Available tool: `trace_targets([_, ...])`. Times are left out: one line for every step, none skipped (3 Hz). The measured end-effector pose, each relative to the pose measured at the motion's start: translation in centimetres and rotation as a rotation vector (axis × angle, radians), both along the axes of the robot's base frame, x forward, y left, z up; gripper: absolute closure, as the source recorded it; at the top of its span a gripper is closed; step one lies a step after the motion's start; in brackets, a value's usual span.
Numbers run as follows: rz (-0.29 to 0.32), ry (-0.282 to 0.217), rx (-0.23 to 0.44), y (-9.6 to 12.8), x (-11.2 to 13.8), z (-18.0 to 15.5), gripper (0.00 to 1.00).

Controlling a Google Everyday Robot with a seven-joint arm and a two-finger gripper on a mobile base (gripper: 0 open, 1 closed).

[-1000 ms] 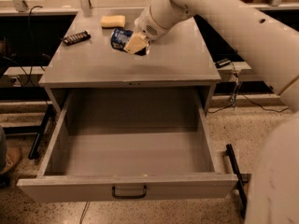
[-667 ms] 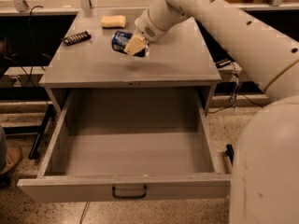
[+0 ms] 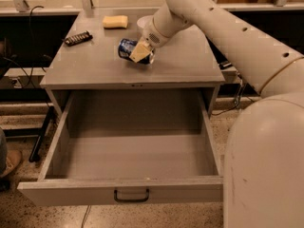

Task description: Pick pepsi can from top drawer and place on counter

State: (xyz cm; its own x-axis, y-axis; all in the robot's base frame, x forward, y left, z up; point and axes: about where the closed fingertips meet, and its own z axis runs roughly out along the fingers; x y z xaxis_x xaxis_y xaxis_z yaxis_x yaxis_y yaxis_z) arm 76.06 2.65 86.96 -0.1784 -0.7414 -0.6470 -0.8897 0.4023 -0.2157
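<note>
The pepsi can (image 3: 126, 48), dark blue with light markings, is tilted on its side, low down at the grey counter (image 3: 95, 65), near its middle. My gripper (image 3: 140, 52) reaches in from the upper right on a long white arm and is opening around the can, one tan finger pad (image 3: 139, 52) across its front. I cannot tell whether the can touches the counter. The top drawer (image 3: 128, 189) stands pulled wide open below, its inside bare, with a dark handle (image 3: 131, 196) at the centre of its front panel.
A yellow sponge (image 3: 116, 21) lies at the counter's back left. A dark snack bar (image 3: 78, 38) lies at the left. A white bowl (image 3: 143, 23) sits behind the gripper. My white arm and body (image 3: 266, 141) fill the right side. Cables hang beside the cabinet.
The gripper with the can has stayed nearly in place over the counter, sinking slightly. The drawer has not moved.
</note>
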Motion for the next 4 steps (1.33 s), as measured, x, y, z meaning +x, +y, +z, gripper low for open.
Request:
trace_targets([-0.01,0.016,0.006,-0.4,0.3,-0.8,0.11])
trace_targets([-0.02,0.016,0.015,-0.9,0.3,-0.9,0.0])
trace_targets([-0.04,-0.008,0.037,-1.8,-0.5,-0.2,0.0])
trace_targets([-0.121,-0.078,0.066,-4.8,-3.2,2.9,0.0])
